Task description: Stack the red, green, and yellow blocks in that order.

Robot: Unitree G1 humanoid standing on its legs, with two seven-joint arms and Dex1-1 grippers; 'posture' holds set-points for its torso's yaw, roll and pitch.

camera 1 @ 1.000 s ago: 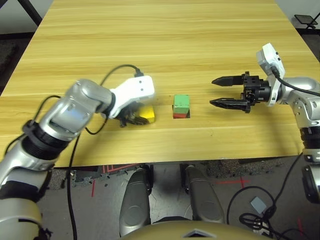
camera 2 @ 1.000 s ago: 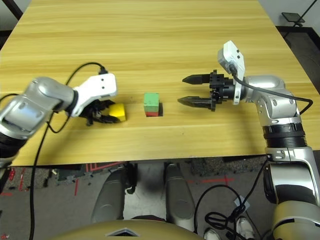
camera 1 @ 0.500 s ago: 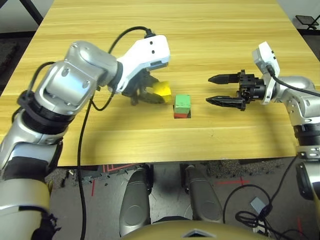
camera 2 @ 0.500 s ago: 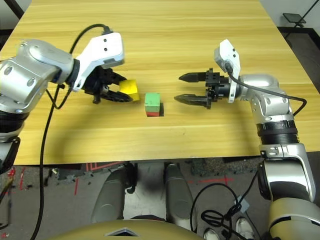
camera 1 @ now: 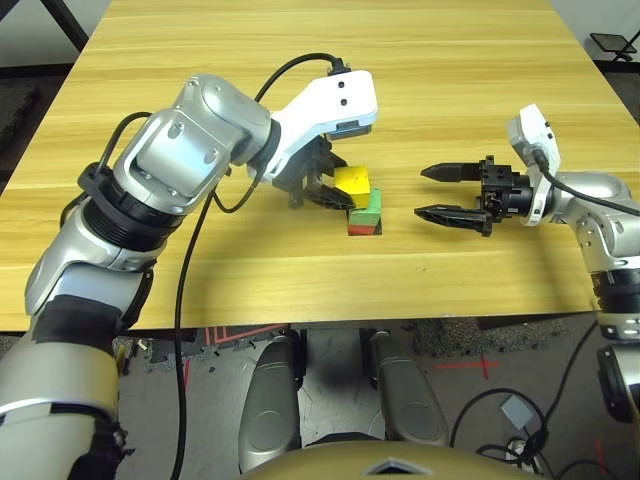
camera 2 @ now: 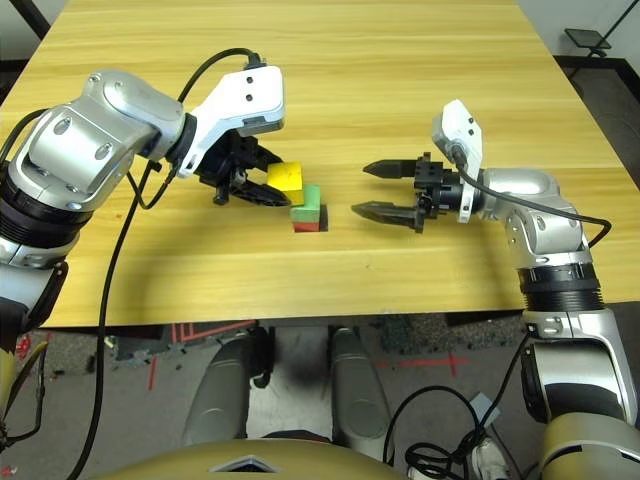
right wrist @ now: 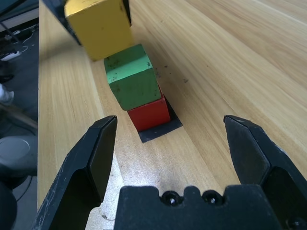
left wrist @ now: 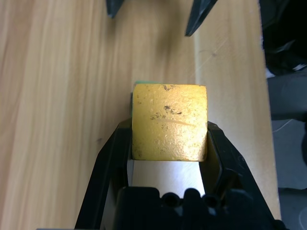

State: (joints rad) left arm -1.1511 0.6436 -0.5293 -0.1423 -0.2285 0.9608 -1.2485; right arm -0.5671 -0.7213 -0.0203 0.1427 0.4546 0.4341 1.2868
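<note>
Yellow block lifted off worktop, carried right | left gripper jaws clamping it over green block on red block | right gripper jaws spread, waiting | placement next

The green block sits squarely on the red block near the front of the desk, while the slightly tilted yellow block hangs raised just beside the green one's top.
</note>
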